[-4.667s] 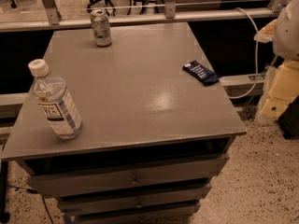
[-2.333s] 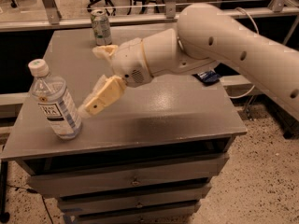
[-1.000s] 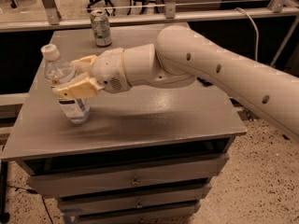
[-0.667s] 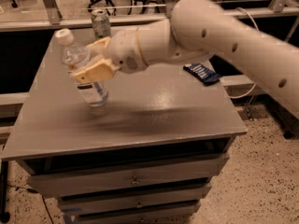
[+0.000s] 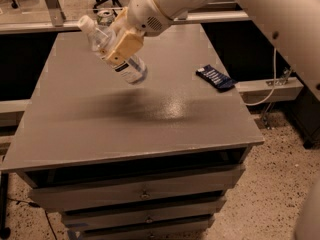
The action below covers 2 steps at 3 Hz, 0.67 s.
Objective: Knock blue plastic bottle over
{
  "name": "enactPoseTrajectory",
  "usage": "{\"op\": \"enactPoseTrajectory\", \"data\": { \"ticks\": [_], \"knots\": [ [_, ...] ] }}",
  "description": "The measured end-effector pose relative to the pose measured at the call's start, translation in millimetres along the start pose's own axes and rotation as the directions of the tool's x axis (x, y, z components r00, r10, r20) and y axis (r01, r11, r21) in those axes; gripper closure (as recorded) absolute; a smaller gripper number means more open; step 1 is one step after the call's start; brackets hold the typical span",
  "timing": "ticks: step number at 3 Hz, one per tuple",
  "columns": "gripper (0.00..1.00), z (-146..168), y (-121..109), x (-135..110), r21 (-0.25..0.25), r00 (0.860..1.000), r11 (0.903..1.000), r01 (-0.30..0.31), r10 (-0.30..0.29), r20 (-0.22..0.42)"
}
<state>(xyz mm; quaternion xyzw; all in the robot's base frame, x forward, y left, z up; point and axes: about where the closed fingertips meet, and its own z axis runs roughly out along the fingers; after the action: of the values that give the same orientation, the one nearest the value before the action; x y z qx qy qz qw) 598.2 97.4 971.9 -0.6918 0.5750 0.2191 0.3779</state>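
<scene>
The blue plastic bottle (image 5: 131,70), clear with a white cap and a pale label, hangs tilted above the grey table (image 5: 100,129), cap up and to the left, base down and to the right. My gripper (image 5: 121,45) is shut on the bottle's middle and holds it clear of the tabletop. One tan finger (image 5: 125,46) lies across the front of the label. The white arm comes in from the upper right.
A small flat dark blue wrapper (image 5: 215,78) lies near the table's right edge. A drink can (image 5: 104,17) stands at the far edge, partly hidden behind the bottle. Drawers sit under the tabletop. A rail and office chairs are behind the table.
My gripper reached the upright bottle at the table's left, closed on it, lifted it and carried it right and toward the table's middle. The bottle now tilts more.
</scene>
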Motion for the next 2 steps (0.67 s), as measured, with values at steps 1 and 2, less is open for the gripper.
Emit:
{"op": "enactPoseTrajectory", "data": {
  "ticks": [1, 2],
  "knots": [
    [1.0, 0.3, 10.3, 37.8, -0.123, 0.977, 0.9888, 0.084, -0.106, -0.184],
    [1.0, 6.7, 38.3, 65.7, -0.247, 0.951, 0.9648, 0.089, -0.156, -0.266]
  ]
}}
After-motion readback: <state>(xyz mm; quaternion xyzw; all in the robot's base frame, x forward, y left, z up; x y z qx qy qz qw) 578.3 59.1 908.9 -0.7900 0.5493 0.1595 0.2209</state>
